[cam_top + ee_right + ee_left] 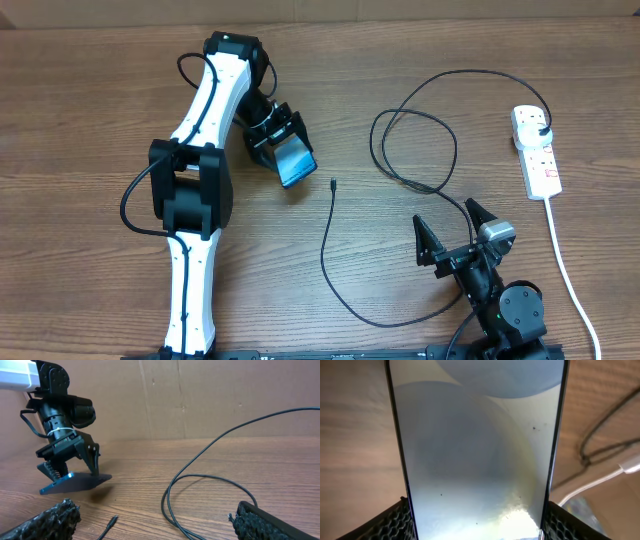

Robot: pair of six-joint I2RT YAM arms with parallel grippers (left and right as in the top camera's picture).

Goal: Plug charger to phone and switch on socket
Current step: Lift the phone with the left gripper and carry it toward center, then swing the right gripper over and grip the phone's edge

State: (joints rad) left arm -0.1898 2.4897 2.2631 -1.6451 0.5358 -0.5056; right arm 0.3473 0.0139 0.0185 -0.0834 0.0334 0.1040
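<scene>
the left gripper (283, 140) grips the phone (294, 163) by its long edges at the far middle of the wooden table (80, 110), its fingers (395, 520) pressed against both sides of the handset in the left wrist view. the phone's blue lit screen faces up and its free end tilts toward the near right; from the right wrist view the phone (75, 483) sits lifted just above the table, sloping down to the left, with a shadow under it. the right gripper (452, 228) hovers well above the table at the near right with its jaws spread wide and nothing between them, its two dark fingers (45, 522) framing the bottom corners of its own camera view.

the charger (325, 250) lies loose on the table between the two arms. its small connector tip (332, 184) rests just right of the phone's free end, apart from it and not plugged in. from the tip the thin black cable runs toward the near edge, curves right under the right arm, then loops back through the right middle of the table and arcs to the far right. there its white plug (541, 129) sits in the socket (535, 150), a white power strip lying along the far right edge, with its thick white lead (565, 260) trailing toward the near right corner. whether the strip's switch is on cannot be told from these views.
</scene>
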